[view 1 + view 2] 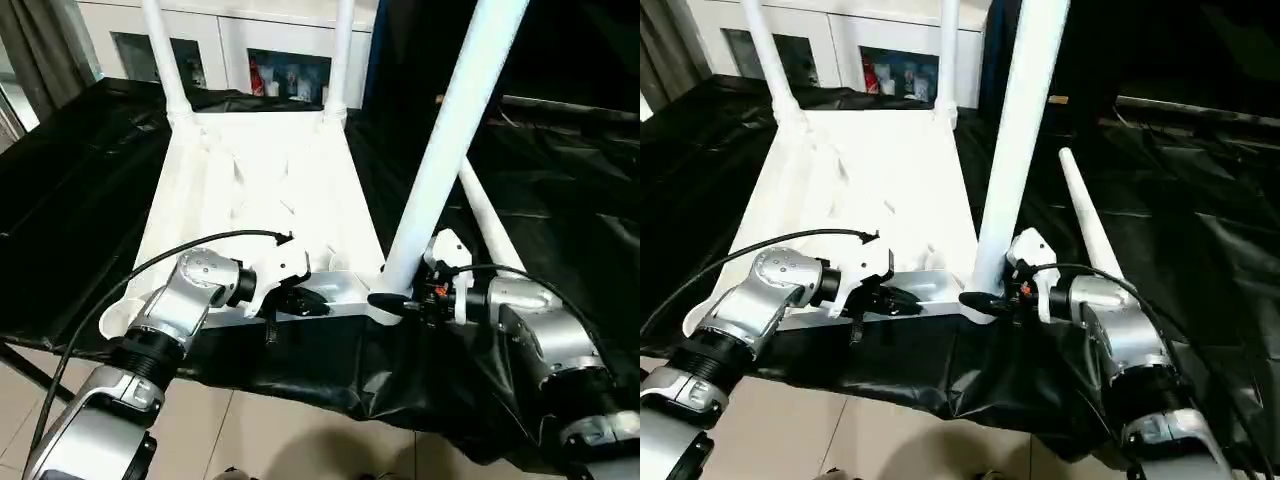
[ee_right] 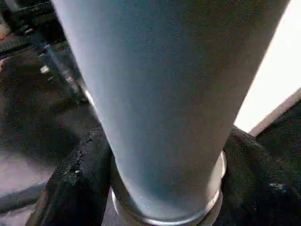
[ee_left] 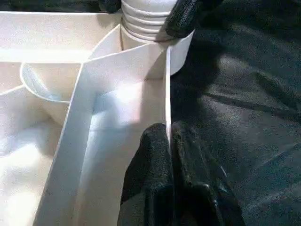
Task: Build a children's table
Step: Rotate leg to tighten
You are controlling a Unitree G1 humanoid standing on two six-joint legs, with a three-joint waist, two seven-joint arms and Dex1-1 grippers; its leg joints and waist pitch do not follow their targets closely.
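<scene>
White ribbed plastic rectangular tabletop (image 1: 262, 190) upside down on black-draped surface (image 1: 70, 190), near edge toward robot. Two white tapered tube legs already upright in far corner sockets, at 11 o'clock (image 1: 163, 60) and 12 o'clock (image 1: 342, 55). Third white tube leg (image 1: 445, 150) standing in near-right corner socket (image 1: 385, 305), long axis near vertical, leaning slightly toward 1 o'clock. Fourth white tapered leg (image 1: 1087, 215) lying loose on surface at 2 o'clock, just beyond right arm.

Right tool (image 1: 402, 300) straddling base of third leg just above socket, black fingers (image 2: 77, 181) either side of tube; both in contact, so leg is gripped. Left tool (image 1: 300, 302) pinched nearly closed on thin near-edge wall of tabletop, fingertips (image 3: 155, 160) clamping it, bracing.

Key relation: leg base directly between right fingers, axis straight up from tool; right arm nearer. Likely step: seating or twisting leg into socket. Near-left socket (image 1: 118, 318) still empty.
</scene>
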